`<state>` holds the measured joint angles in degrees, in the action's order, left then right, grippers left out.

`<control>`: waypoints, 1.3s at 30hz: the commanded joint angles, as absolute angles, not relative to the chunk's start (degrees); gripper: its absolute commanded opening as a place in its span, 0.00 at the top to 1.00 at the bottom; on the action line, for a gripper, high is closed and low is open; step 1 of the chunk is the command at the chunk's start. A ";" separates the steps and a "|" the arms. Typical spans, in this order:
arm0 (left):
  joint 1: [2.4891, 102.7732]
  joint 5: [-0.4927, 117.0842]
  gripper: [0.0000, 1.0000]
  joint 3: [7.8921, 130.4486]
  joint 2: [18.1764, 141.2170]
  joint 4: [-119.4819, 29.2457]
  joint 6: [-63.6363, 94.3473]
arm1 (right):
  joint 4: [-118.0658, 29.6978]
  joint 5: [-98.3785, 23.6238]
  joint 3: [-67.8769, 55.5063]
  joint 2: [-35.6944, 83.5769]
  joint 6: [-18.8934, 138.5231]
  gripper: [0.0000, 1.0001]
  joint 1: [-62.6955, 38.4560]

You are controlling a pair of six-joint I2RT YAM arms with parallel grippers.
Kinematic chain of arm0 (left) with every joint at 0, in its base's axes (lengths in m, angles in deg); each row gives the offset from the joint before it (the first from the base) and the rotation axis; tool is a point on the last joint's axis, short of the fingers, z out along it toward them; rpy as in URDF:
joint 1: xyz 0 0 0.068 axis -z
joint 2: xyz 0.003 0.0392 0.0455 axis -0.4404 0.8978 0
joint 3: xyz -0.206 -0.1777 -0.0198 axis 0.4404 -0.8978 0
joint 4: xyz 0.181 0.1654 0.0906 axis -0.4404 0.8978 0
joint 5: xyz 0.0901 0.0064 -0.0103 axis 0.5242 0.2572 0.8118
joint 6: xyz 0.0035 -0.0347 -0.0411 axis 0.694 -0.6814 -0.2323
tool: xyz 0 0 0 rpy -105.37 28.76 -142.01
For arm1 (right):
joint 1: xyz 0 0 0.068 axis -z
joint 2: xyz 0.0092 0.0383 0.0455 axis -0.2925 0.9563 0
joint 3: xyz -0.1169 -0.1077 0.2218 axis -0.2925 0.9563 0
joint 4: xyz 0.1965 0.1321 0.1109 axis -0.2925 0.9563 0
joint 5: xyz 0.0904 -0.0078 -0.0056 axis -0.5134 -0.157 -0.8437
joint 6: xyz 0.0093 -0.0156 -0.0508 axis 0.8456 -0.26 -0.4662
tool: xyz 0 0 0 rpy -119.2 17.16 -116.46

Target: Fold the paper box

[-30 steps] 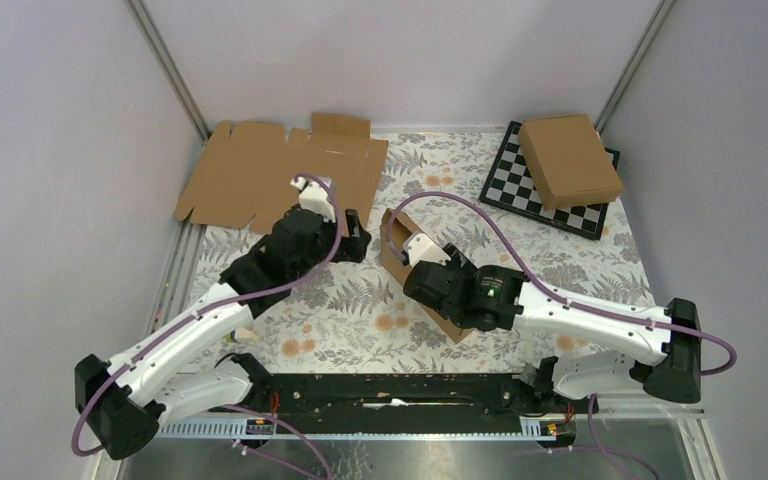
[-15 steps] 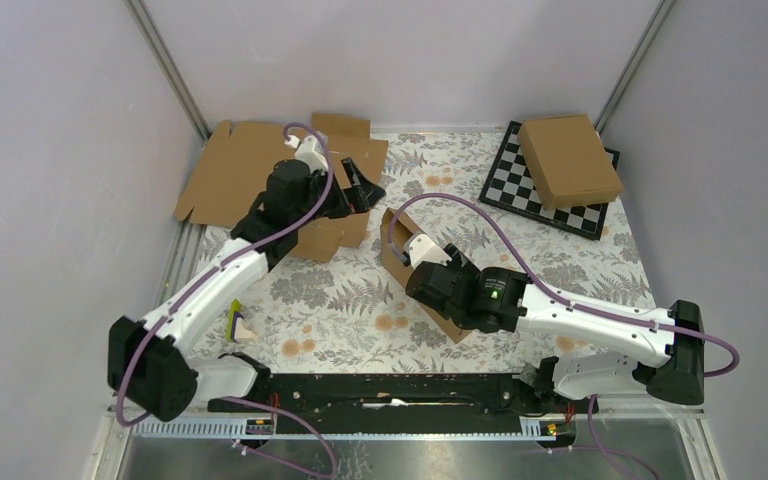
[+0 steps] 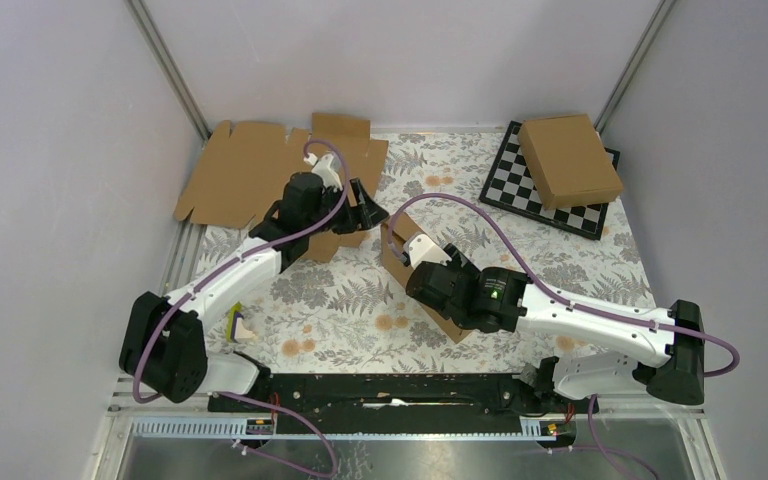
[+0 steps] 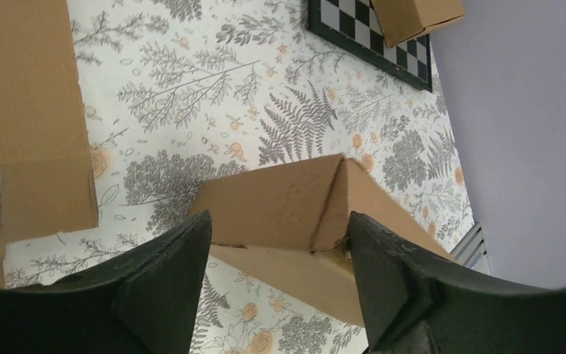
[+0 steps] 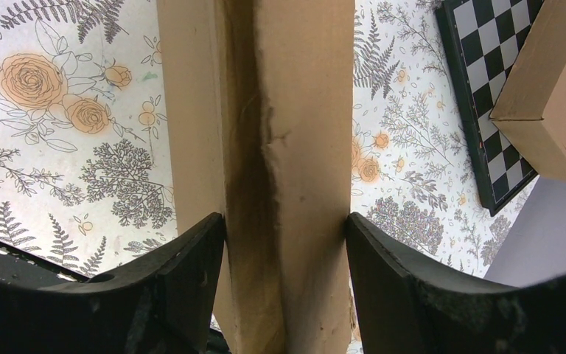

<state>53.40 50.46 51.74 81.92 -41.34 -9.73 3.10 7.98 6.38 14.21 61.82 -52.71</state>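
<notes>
Where the floral tabletop [image 3: 360, 310] runs nearest the arm bases, a small yellow-and-white item [image 3: 238, 325] lies at the near left, beside the left arm. Just right of centre the paper box [image 3: 448, 325] stands on edge, half folded, running from near right to far left. The right tool [image 5: 284, 221] is clenched on it: in the right wrist view a doubled cardboard wall fills the gap, with both fingers [image 5: 191, 273] pressed against its sides. Farther on, the left tool [image 4: 276, 221] sits at the box's far end, just left of it. Its fingers [image 4: 162, 287] stand apart, and the box's end shows between them, reaching from one fingertip to the other. Whether they grasp it or only frame it I cannot tell. Beyond the left tool a flat cardboard sheet [image 3: 245, 175] with notched edges lies over the tabletop's far left corner. At the far right a chessboard [image 3: 520, 190] lies at an angle, and a closed brown box [image 3: 570, 160] rests on it, covering its far part.
</notes>
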 commanded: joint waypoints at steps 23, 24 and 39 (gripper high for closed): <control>52.50 52.26 0.39 40.51 78.75 -46.62 -7.96 | 6.28 1.20 -0.15 6.79 66.60 0.00 -52.39; 52.50 52.28 0.39 40.43 78.76 -46.66 -7.94 | 6.64 1.20 -0.75 5.94 66.98 0.00 -52.16; 52.59 51.59 0.40 39.93 78.29 -47.37 -7.56 | 13.90 -9.05 1.85 -2.45 74.56 1.00 -48.91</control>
